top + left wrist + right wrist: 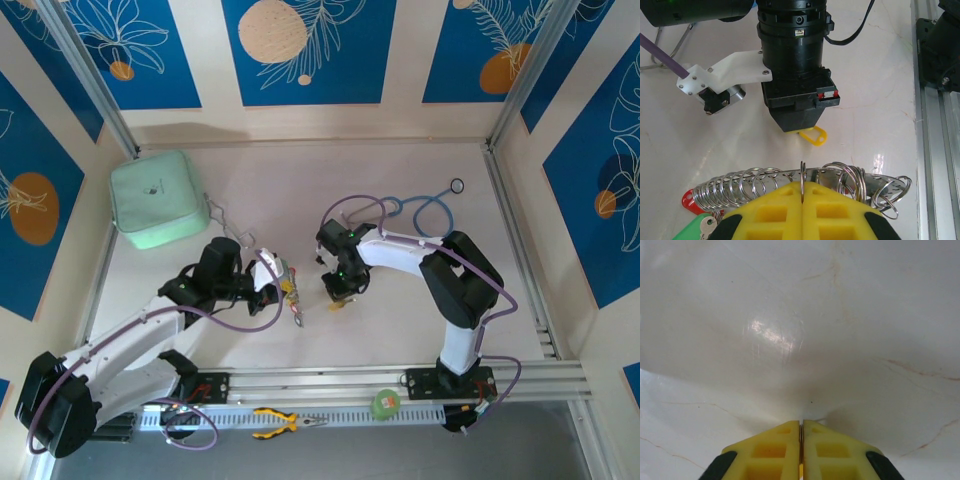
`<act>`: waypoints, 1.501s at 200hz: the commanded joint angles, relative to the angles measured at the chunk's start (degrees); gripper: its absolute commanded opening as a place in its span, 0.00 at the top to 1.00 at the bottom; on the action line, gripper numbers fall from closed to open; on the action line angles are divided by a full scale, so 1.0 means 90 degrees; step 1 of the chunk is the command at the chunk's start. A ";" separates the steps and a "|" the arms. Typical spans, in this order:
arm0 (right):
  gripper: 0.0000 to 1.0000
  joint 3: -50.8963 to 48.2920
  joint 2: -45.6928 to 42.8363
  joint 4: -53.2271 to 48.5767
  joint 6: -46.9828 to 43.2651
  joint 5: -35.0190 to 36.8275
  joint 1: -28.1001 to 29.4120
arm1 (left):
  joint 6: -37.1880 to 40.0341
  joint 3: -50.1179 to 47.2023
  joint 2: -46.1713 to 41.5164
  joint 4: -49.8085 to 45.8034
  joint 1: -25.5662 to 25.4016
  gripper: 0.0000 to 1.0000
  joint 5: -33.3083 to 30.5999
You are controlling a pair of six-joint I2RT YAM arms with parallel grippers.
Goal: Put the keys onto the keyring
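My left gripper (803,185) is shut on one thin ring of the keyring (840,175), a silvery perforated strip strung with several rings. A red tag (687,200) and a green tag (692,231) with a key hang at its left end. From above, the left gripper (283,283) holds the keyring (294,298) mid-table. Just to its right, my right gripper (338,293) points down at the table. Its pads (785,437) are shut on a thin metal edge. A yellow tag (814,136) pokes out beneath it, also visible from above (338,304).
A mint-green pouch (160,198) lies at the back left. A blue stethoscope (420,210) and a small black ring (457,186) lie at the back right. Yellow-handled pliers (285,422) and a green roll (385,403) sit on the front rail.
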 commanded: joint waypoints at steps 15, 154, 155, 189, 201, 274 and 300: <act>1.00 0.0202 -0.0082 -0.0243 -0.0056 -0.0154 0.0029 | 0.0136 -0.0064 -0.0062 -0.0097 -0.0046 1.00 0.0003; 1.00 -0.1770 -0.3228 0.2980 -0.1465 -0.2909 0.0074 | -0.0588 -0.0144 -0.0027 0.0305 -0.0045 1.00 0.0227; 1.00 -0.1774 -0.3237 0.2995 -0.1463 -0.2921 0.0075 | -0.0602 -0.0145 -0.0028 0.0297 -0.0041 1.00 0.0226; 1.00 -0.1933 -0.3430 0.3378 -0.1496 -0.3000 0.0180 | -0.0681 -0.0154 0.0027 0.0257 -0.0046 1.00 0.0227; 1.00 -0.1919 -0.3431 0.3447 -0.1463 -0.3006 0.0210 | -0.0686 -0.0146 0.0057 0.0279 -0.0049 1.00 0.0241; 1.00 -0.1737 -0.3228 0.3699 -0.1316 -0.2619 0.0451 | -0.0714 -0.0115 0.0176 0.0348 -0.0044 1.00 0.0334; 1.00 -0.1685 -0.3179 0.3768 -0.1306 -0.2376 0.0515 | -0.0720 -0.0099 0.0197 0.0319 -0.0046 1.00 0.0379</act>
